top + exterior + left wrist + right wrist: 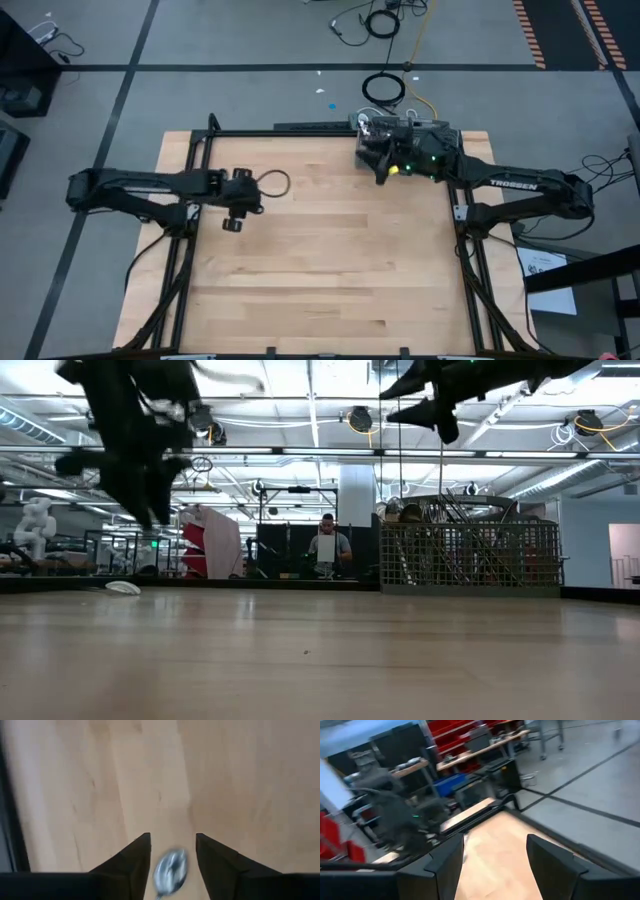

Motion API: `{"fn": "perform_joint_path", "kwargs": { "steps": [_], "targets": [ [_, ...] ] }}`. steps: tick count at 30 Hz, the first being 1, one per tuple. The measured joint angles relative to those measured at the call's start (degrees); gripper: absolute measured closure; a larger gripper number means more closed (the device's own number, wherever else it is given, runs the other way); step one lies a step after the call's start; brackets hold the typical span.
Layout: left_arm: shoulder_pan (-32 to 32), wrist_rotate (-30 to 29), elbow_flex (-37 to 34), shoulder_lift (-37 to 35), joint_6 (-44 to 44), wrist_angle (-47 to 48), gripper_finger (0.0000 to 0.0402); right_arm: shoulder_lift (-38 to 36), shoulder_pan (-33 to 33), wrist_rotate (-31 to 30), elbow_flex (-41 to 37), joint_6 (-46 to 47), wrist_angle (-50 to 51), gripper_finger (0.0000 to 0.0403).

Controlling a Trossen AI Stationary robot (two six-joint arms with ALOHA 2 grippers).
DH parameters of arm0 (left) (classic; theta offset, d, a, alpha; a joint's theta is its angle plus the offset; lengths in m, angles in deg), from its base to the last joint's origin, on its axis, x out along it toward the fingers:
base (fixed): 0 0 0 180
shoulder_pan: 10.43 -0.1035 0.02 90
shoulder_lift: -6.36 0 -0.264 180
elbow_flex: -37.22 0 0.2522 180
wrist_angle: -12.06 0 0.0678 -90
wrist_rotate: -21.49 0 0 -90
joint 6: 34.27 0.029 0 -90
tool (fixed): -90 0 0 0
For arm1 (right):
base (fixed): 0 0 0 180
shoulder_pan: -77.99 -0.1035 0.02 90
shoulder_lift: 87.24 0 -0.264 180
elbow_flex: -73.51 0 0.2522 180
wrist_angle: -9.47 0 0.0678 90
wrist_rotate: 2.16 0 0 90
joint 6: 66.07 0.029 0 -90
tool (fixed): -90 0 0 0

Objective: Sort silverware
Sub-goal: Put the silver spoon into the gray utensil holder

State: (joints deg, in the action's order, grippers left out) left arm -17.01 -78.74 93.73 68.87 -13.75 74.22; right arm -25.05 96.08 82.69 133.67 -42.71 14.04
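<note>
Spoon (pixel 170 870) sits below the left gripper (pixel 172 851) fingers, spread apart, untouched, near the desk's (pixel 330 270) left edge; right gripper (pixel 495 857) hovers parted, empty.
</note>
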Motion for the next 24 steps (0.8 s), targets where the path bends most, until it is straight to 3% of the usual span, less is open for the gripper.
{"fn": "perform_joint_path", "kwargs": {
  "steps": [4,8,15,24],
  "targets": [
    [-4.4,-1.6,0.0,9.3,11.6,4.6,0.0221,0.0,-3.9,-0.2,0.0,1.2,-0.1,0.0198],
    [-8.3,-2.1,0.0,15.2,13.5,6.0,0.0219,0.0,-7.0,-0.7,0.0,2.1,0.4,0.0199],
    [-14.0,-7.3,0.0,16.3,21.4,9.9,0.0219,0.0,-11.7,-0.8,0.0,3.4,2.1,0.0199],
    [-15.9,-4.7,-2.9,16.3,32.1,7.8,0.0219,0.0,-15.9,-4.7,0.0,3.4,2.4,0.0199]
  ]
}}
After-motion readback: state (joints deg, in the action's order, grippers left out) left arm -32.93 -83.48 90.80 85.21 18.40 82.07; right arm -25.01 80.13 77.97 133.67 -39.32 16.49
